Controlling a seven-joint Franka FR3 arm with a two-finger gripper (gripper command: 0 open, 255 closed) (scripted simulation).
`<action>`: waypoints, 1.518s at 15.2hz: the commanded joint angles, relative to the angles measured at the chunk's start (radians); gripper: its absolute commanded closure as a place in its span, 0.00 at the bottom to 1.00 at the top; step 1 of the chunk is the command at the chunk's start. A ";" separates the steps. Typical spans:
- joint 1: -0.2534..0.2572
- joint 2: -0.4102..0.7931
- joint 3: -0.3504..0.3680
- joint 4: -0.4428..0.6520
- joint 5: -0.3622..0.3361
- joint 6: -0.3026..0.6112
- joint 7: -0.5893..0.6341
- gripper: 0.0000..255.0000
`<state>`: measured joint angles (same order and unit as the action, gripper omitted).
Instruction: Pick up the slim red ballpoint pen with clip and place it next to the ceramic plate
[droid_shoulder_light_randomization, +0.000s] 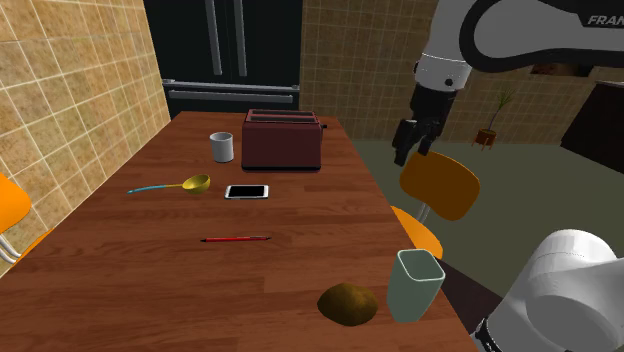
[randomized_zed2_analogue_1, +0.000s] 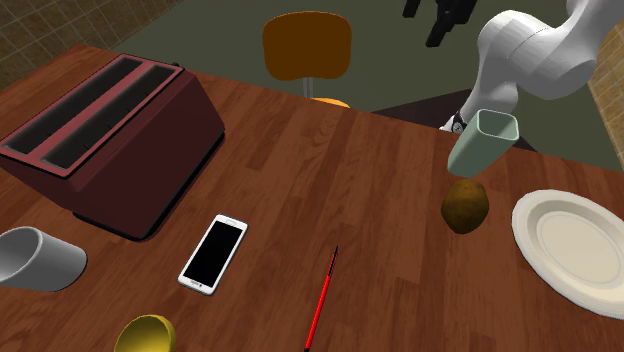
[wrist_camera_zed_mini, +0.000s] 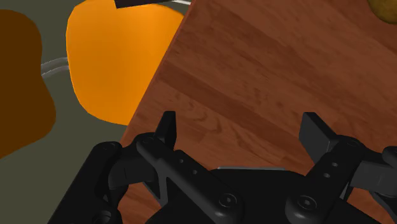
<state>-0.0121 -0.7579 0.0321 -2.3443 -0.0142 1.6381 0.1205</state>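
Observation:
The slim red pen (droid_shoulder_light_randomization: 237, 239) lies flat on the wooden table (droid_shoulder_light_randomization: 130, 270), about midway along it; in the second exterior view the pen (randomized_zed2_analogue_1: 321, 300) is near the front edge. In that view a white plate (randomized_zed2_analogue_1: 570, 250) sits on the table at the right, well apart from the pen. My black gripper (droid_shoulder_light_randomization: 411, 153) hangs high over the table's edge above an orange chair, far from the pen. It also shows at the upper edge of the second exterior view (randomized_zed2_analogue_1: 424, 28). In the wrist view the gripper (wrist_camera_zed_mini: 240, 130) is open with nothing between its fingers.
A dark red toaster (droid_shoulder_light_randomization: 282, 140), a grey mug (droid_shoulder_light_randomization: 222, 147), a phone (droid_shoulder_light_randomization: 247, 191) and a yellow spoon (droid_shoulder_light_randomization: 175, 186) lie beyond the pen. A brown round lump (droid_shoulder_light_randomization: 348, 303) and a pale green cup (droid_shoulder_light_randomization: 413, 285) stand near my stand. An orange chair (droid_shoulder_light_randomization: 440, 187) is beside the table.

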 joint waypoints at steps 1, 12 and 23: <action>0.000 0.000 0.000 0.000 0.000 0.000 0.000 0.00; 0.109 0.377 0.008 0.099 0.013 0.245 -0.236 0.00; 0.197 0.744 0.066 0.291 0.017 0.383 -0.447 0.00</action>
<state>0.1786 -0.0405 0.0923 -2.0696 0.0030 2.0146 -0.3038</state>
